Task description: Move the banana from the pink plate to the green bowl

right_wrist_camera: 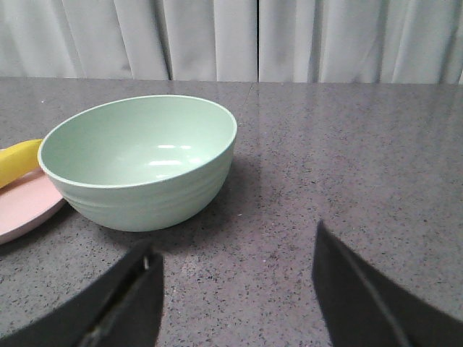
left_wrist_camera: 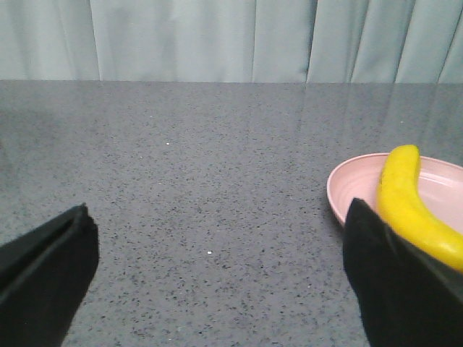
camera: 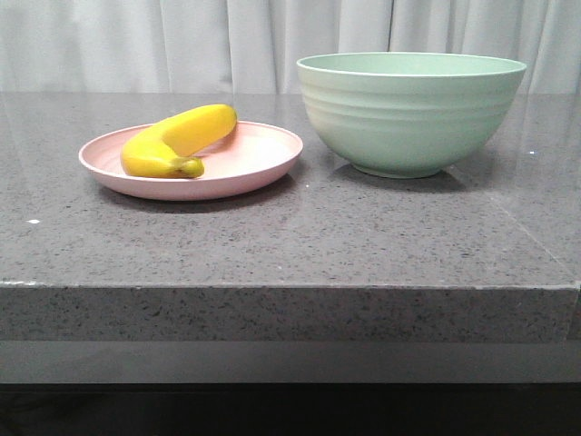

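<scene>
The yellow banana [camera: 177, 139] lies on the pink plate [camera: 263, 150] at the table's left. The mint-green bowl [camera: 408, 111] stands to the right of the plate, empty. Neither gripper shows in the front view. In the left wrist view my left gripper [left_wrist_camera: 217, 267] is open and empty over bare table, with the plate [left_wrist_camera: 347, 189] and banana [left_wrist_camera: 405, 199] beside one finger [left_wrist_camera: 394, 289]. In the right wrist view my right gripper [right_wrist_camera: 235, 289] is open and empty, short of the bowl [right_wrist_camera: 145, 170]; the plate's edge [right_wrist_camera: 25, 210] and the banana's end [right_wrist_camera: 18, 163] show beyond it.
The grey speckled stone table [camera: 290, 236] has its front edge near the camera. White curtains [camera: 182, 45] hang behind it.
</scene>
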{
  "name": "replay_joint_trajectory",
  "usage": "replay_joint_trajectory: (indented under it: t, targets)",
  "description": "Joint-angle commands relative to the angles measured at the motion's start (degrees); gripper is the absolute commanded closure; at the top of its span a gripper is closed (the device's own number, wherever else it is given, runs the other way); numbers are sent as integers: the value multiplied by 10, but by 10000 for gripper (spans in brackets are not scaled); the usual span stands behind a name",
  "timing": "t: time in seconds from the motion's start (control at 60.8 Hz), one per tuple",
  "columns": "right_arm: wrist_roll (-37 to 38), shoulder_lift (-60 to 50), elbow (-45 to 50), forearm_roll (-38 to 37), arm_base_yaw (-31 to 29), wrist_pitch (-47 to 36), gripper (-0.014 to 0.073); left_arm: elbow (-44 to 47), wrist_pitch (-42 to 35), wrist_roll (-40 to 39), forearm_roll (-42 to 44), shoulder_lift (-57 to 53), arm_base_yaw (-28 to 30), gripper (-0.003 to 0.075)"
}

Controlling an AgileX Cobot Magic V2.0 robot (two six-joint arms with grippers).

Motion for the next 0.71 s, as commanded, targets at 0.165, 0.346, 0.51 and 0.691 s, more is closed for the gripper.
replay_joint_trajectory:
  t: [0.165, 0.346, 0.51, 0.691]
  targets:
    - [0, 8, -22, -5, 0, -44, 69, -142, 97, -1, -39, 120, -29, 31]
    - [0, 8, -22, -5, 0, -44, 69, -288, 197, 1, -39, 277, -103, 31]
    - [0, 8, -22, -5, 0, -44, 69, -406, 268, -6, -39, 429, -177, 31]
    - [0, 8, -22, -5, 0, -44, 69, -534, 332, -31, -39, 579, -225, 31]
